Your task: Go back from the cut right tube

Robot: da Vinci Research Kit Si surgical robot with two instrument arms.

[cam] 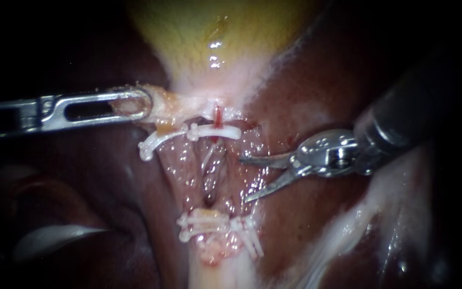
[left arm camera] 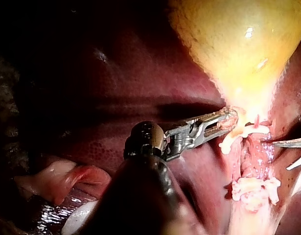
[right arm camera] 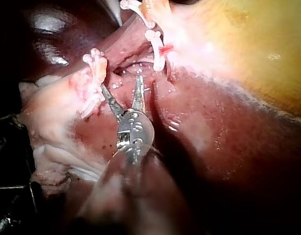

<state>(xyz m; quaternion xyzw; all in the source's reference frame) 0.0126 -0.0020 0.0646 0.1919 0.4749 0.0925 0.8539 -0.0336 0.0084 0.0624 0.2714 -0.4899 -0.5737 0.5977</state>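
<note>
Now the retreat looks barely begun: my right instrument [cam: 244,178], blades parted and empty, sits just beside the cut right tube [cam: 217,118] between the clips [cam: 215,131]. Next, back it straight out while my left instrument [cam: 140,104] clamps tissue at the gallbladder [cam: 215,32]

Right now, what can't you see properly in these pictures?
Gallbladder: top cut off by the endoscope view's edge.
Right instrument: shaft blurred and dark in the endoscope view; in the left wrist view only its jaw tips show, the edge cuts the rest.
Left instrument: shaft cut off by the endoscope view's edge.
</note>
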